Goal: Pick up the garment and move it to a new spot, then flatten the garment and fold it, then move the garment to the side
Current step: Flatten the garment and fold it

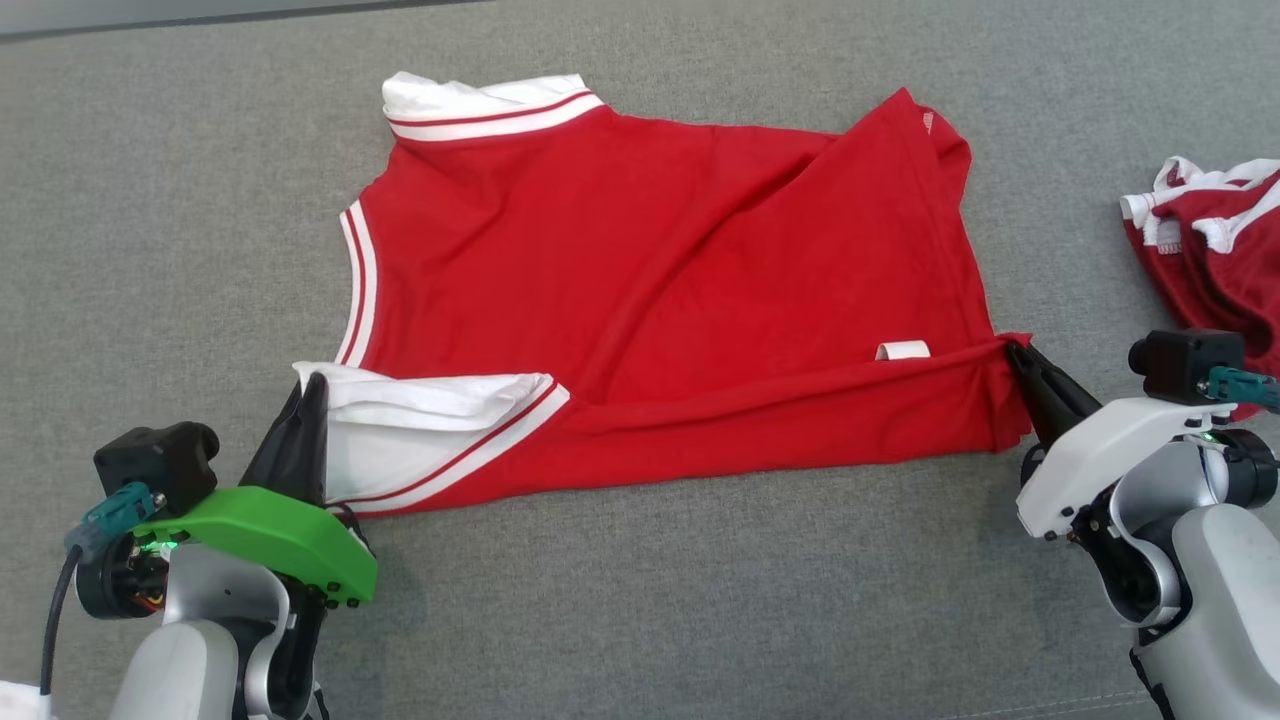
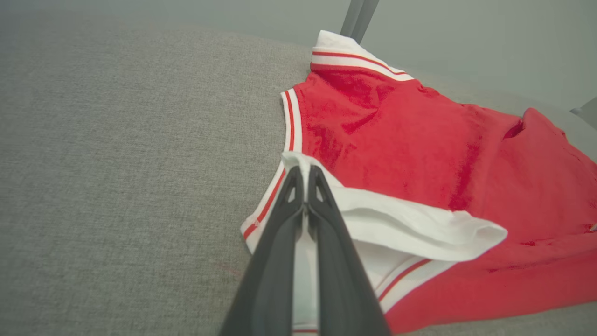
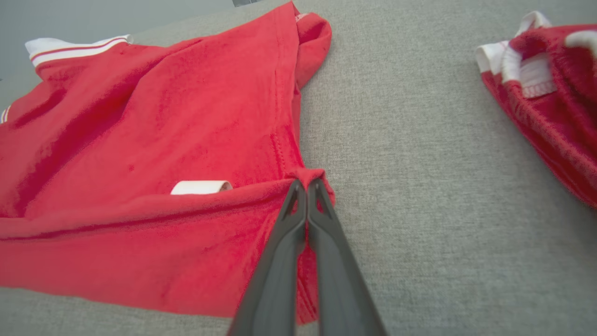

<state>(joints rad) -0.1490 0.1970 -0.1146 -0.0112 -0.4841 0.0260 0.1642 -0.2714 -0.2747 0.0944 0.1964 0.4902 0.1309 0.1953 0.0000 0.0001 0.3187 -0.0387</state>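
Left gripper (image 1: 318,382) clenched on the red garment (image 1: 650,270) by its sleeve (image 1: 430,400), right gripper (image 1: 1012,347) by its hem (image 1: 985,300), fingers angled inward.

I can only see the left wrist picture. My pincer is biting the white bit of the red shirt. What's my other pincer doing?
Observer: Your right pincer is shut on the red shirt, pinching the hem corner at the opposite end.
Child: Is anything else lying on the grey cloth?
Observer: Yes, a second red and white garment lies bunched up to the right of the shirt, not touching it.
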